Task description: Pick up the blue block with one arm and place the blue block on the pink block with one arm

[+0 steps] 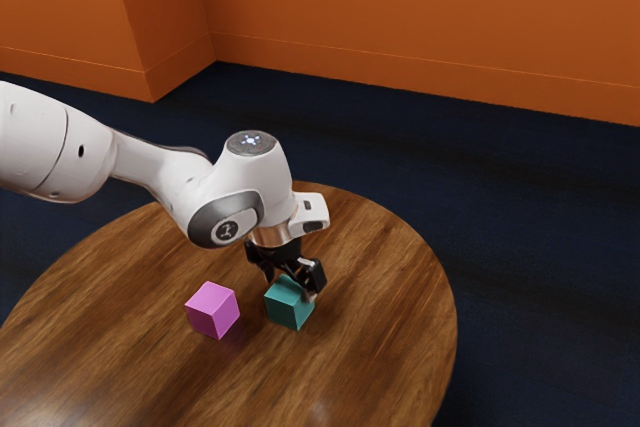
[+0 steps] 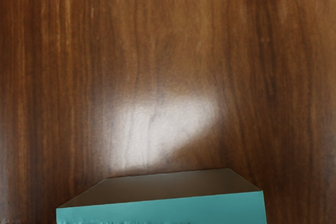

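The blue block [image 1: 289,305], teal in colour, is on the round wooden table [image 1: 120,367] near its middle. My gripper [image 1: 291,283] comes down on it from above, and its black fingers [image 1: 314,276] are open just over the block's top, so it is not shut on the block. The block is on the wood. The pink block [image 1: 212,309] stands upright on the table, a short gap away toward the exterior view's left. In the wrist view the blue block [image 2: 163,209] lies right under my hand.
The table's rim [image 1: 445,287] curves round toward the exterior view's right, with dark blue floor [image 1: 520,207] beyond it. Orange walls [image 1: 400,7] stand far behind. Bare wood surrounds both blocks.
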